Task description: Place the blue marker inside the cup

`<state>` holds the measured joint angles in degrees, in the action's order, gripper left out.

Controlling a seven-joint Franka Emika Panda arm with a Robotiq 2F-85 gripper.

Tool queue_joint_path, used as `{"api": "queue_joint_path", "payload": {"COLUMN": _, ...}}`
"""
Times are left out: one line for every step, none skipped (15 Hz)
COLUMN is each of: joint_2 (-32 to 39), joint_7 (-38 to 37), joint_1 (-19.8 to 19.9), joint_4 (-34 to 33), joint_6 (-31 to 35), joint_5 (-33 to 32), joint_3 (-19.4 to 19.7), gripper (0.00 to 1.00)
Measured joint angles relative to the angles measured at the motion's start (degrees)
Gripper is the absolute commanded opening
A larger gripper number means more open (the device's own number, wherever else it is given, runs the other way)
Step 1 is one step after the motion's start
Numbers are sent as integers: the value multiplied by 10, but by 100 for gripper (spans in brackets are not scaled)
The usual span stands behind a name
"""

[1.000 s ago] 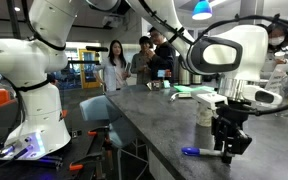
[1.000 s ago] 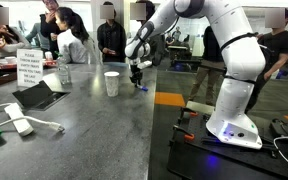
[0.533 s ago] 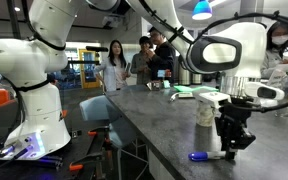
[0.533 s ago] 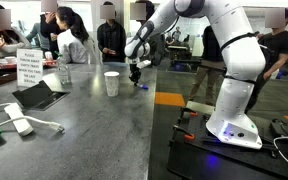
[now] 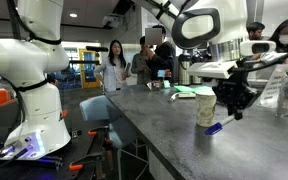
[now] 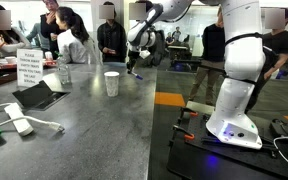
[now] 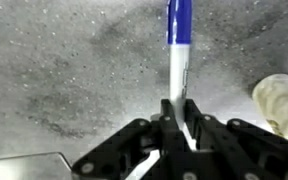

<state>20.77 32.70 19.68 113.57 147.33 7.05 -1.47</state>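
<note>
The pincer (image 5: pixel 231 108) is clamped on the marker (image 5: pixel 216 126), gripping its pale barrel while the blue end sticks out below and slants down over the grey bench (image 5: pixel 154 125). In this exterior view the blue end hangs in front of the foot of the cup (image 5: pixel 205 107), which stands upright on the bench just beside the pincer; whether marker and cup touch cannot be told from this angle. In the wrist view the marker (image 7: pixel 179 40) runs straight out from between the two fingers (image 7: pixel 162 112), white barrel nipped at the tips of the pincer (image 7: pixel 179 105), blue end farthest from the camera, with speckled bench (image 7: pixel 64 70) behind it. The cup (image 7: pixel 281 100) shows there only as a pale, blurred shape cut off by the right edge, apart from the marker. In the exterior view from farther off, the pincer (image 6: pixel 134 66) hangs above the bench (image 6: pixel 94 130) beyond the cup (image 6: pixel 111 83), and the marker is small but can be made out. The pincer's upper part merges with the dark background there.
</note>
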Motion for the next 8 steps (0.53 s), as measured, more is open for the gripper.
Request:
{"api": "queue_joint_path", "payload": {"joint_2": -19, "joint_7": 43, "joint_1": 10, "joint_4": 13, "joint_6": 2, "joint_5": 29, "joint_3": -15, "gripper": 5}}
{"api": "queue_joint_path", "payload": {"joint_2": -37, "joint_7": 93, "joint_1": 20, "joint_4": 23, "joint_6": 3, "joint_5": 65, "joint_3": -29, "gripper": 5}}
{"api": "queue_joint_path", "payload": {"joint_2": -51, "joint_7": 144, "joint_1": 28, "joint_4": 29, "joint_6": 3, "joint_5": 102, "joint_3": -39, "gripper": 5}}
{"api": "queue_joint_path", "payload": {"joint_2": -63, "joint_7": 199, "joint_1": 33, "joint_4": 33, "joint_6": 2, "joint_5": 141, "joint_3": -45, "gripper": 5}}
{"api": "queue_joint_path", "payload": {"joint_2": -71, "joint_7": 255, "joint_1": 36, "joint_4": 34, "joint_6": 1, "joint_5": 184, "joint_3": -48, "gripper": 5}}
{"api": "queue_joint_path", "payload": {"joint_2": -78, "joint_7": 314, "joint_1": 39, "joint_4": 34, "joint_6": -3, "joint_5": 229, "joint_3": -49, "gripper": 5}}
{"api": "queue_joint_path", "payload": {"joint_2": -83, "joint_7": 373, "joint_1": 40, "joint_4": 34, "joint_6": -8, "joint_5": 273, "joint_3": -49, "gripper": 5}}
{"api": "queue_joint_path", "payload": {"joint_2": -87, "joint_7": 428, "joint_1": 40, "joint_4": 33, "joint_6": -17, "joint_5": 313, "joint_3": -48, "gripper": 5}}
